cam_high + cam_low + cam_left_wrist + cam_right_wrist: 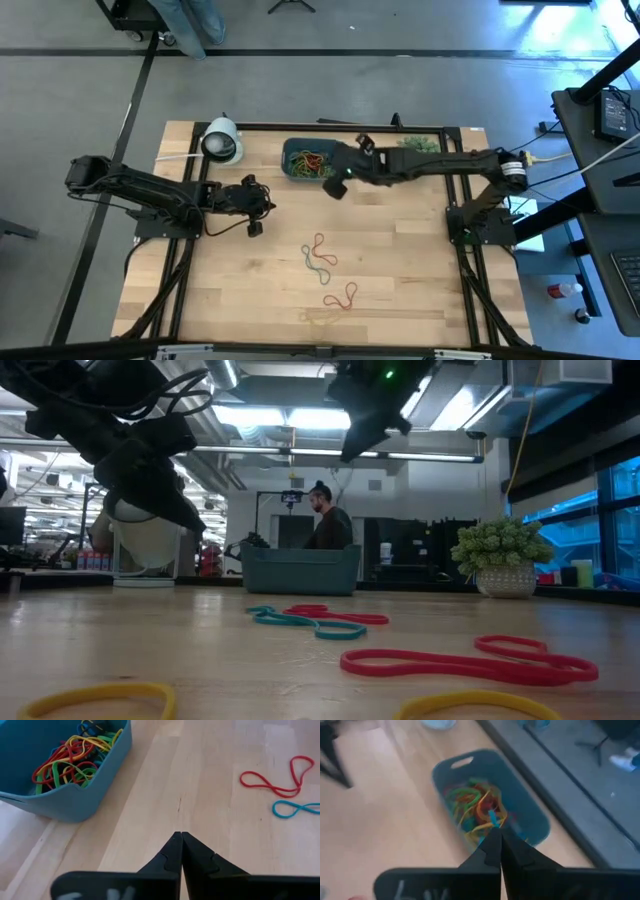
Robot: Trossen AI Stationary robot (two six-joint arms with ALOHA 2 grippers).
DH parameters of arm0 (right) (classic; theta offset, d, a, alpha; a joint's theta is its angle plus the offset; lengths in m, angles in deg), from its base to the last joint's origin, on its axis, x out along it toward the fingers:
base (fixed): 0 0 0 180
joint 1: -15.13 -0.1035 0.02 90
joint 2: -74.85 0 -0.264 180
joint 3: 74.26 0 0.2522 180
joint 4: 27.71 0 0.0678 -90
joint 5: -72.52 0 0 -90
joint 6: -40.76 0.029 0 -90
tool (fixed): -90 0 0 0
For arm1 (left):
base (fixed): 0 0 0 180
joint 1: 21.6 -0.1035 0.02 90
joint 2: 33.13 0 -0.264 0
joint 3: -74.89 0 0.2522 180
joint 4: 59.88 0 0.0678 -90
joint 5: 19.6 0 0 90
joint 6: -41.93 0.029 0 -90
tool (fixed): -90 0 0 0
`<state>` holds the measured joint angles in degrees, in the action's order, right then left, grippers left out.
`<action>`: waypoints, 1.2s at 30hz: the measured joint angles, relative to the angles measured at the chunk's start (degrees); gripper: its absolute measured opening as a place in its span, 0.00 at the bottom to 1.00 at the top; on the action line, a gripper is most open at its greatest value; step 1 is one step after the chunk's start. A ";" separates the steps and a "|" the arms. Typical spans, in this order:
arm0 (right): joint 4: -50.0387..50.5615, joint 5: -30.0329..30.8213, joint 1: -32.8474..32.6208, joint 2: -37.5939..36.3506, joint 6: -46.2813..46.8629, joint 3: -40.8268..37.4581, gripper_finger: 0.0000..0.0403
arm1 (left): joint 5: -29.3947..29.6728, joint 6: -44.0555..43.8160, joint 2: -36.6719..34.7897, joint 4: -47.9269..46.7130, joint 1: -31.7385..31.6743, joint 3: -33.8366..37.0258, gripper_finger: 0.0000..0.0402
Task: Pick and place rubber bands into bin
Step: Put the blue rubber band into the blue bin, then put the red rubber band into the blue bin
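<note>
The teal bin point(290, 172) stands at the table's far middle, holding several coloured rubber bands point(475, 805). My right gripper point(335, 187) hangs above the bin's near right corner, high in the low view point(347, 455), shut with a short blue rubber band point(492, 816) at its tips. My left gripper point(262, 210) is shut and empty, to the left of the bin and above the wood point(180, 834). Loose bands lie flat on the table: red and teal point(318, 255), red point(340, 297), yellow point(320, 318). My right gripper pinches a blue rubber band's end point(493, 822) between its two fingertips, pointing down from above. Only a short blue strip shows past the tips, over the bands in the bin. The band is clear of the table; one strand or two, I cannot tell.
A white cylinder point(222, 142) stands left of the bin, and a green spiky plant point(420, 143) at the far right. Bare wood lies between the bin and the loose bands. A person point(328, 525) stands in the room beyond the table.
</note>
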<state>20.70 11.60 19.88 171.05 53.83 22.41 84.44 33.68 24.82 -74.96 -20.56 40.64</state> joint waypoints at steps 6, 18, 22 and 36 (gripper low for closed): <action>-5.54 -0.02 5.71 5.92 -4.28 0.36 0.00 | -0.02 0.02 0.00 -0.09 0.00 -0.02 0.01; -9.90 -10.09 11.31 17.70 -3.25 0.25 0.04 | -0.15 0.66 0.00 -0.16 0.00 0.00 0.01; -9.81 -10.34 11.37 17.85 -2.82 0.25 0.11 | -0.15 0.63 0.00 -0.16 0.00 0.00 0.00; -0.73 -7.09 9.09 13.25 -3.85 1.73 0.28 | -0.11 0.43 0.02 -0.24 0.00 0.00 0.01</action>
<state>19.97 4.50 28.96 184.30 49.99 24.14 84.33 34.11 24.85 -75.20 -20.56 40.64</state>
